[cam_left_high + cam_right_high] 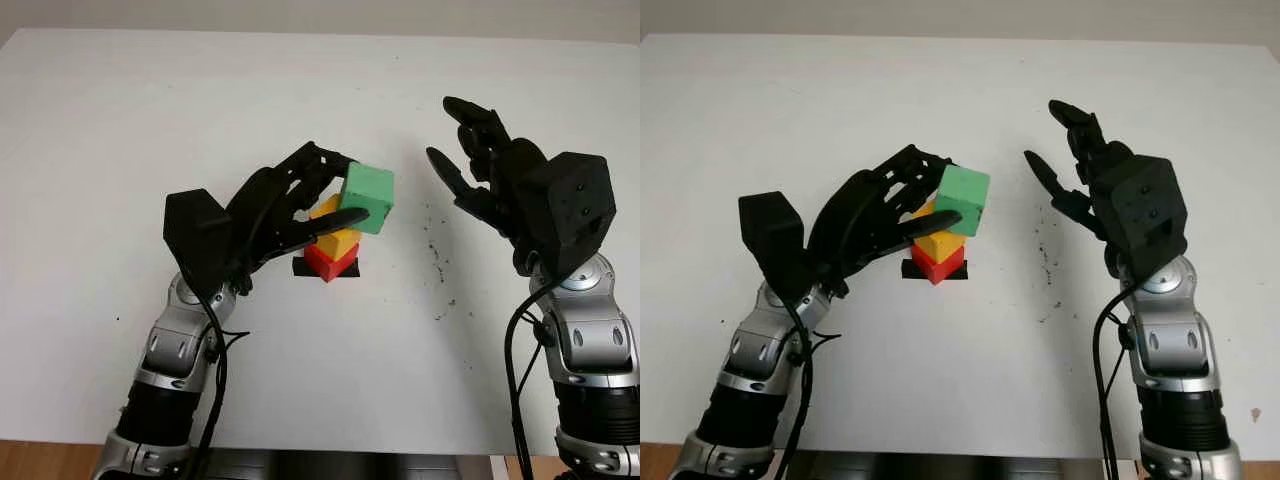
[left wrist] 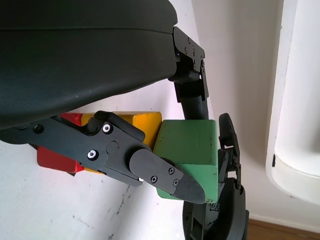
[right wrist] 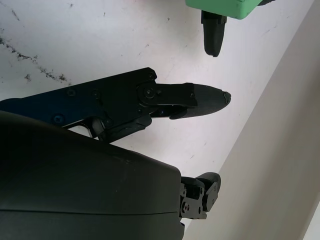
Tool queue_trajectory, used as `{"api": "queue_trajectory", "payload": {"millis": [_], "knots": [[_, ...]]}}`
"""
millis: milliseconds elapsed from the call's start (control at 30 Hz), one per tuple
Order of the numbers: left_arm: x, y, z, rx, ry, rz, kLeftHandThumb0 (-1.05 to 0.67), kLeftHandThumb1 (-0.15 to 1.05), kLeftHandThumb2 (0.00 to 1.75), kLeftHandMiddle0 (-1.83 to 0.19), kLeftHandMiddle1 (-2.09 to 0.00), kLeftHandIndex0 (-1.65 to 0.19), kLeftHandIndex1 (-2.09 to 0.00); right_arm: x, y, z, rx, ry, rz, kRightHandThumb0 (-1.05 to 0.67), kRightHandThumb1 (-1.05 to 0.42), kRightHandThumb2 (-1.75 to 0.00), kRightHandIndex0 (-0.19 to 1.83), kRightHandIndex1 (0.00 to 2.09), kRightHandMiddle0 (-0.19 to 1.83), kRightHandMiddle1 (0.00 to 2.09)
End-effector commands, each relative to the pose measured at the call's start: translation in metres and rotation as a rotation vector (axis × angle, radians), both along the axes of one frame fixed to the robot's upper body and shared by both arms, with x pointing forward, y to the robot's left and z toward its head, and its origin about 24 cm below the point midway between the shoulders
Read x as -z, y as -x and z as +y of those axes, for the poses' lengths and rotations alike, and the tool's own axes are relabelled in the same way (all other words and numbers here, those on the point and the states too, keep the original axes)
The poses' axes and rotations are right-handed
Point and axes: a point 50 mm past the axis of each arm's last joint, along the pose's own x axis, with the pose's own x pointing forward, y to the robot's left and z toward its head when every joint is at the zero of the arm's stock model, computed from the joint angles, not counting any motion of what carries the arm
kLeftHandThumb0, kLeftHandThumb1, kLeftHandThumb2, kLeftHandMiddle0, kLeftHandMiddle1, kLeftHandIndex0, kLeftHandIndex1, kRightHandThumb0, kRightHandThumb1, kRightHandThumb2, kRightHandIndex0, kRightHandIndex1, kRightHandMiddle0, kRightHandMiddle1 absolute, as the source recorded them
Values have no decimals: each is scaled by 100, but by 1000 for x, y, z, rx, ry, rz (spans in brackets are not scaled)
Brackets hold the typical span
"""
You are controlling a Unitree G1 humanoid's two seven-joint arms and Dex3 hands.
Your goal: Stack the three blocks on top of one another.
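A red block sits on a black mark at the table's middle, and a yellow block lies on top of it. My left hand is shut on a green block, held in the air just above and slightly right of the yellow block. In the left wrist view the green block is pinched between black fingers, with the yellow block and red block behind it. My right hand hangs open to the right of the stack, apart from it.
The white table spreads around the stack. Dark specks mark the surface between the stack and my right arm. The table's near edge runs along the bottom.
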Motion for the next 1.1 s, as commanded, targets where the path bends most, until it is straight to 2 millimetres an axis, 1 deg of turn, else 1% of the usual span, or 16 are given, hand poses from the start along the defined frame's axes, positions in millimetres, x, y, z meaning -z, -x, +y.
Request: {"api": "queue_trajectory", "payload": {"millis": [0,133,500,767,1067], "knots": [[1,1,-1,1,-10,-9,-52,99,6,-14,-5,-42,-151,-2,3,2,-3,-4,-16,-60,-105,-37,2,5,0,48],[0,1,0,-22,-8,-15,-50,97,5,-16,-6,-43,-151,-2,3,2,1,-4,-6,-59,-105,-37,2,5,0,48],[-2,1,1,-49,-6,-38,-48,100,6,-18,-6,-41,-152,-1,1,2,-4,1,-3,-59,-105,-36,3,6,2,47],[-3,1,2,-49,39,-21,-50,101,6,-18,-6,-39,-150,0,0,1,-10,-3,-4,-59,-105,-35,4,6,3,46],[-6,3,7,-73,45,-39,-52,102,5,-19,-6,-39,-155,-1,-1,1,-24,12,-1,-59,-105,-36,4,6,2,46]]}}
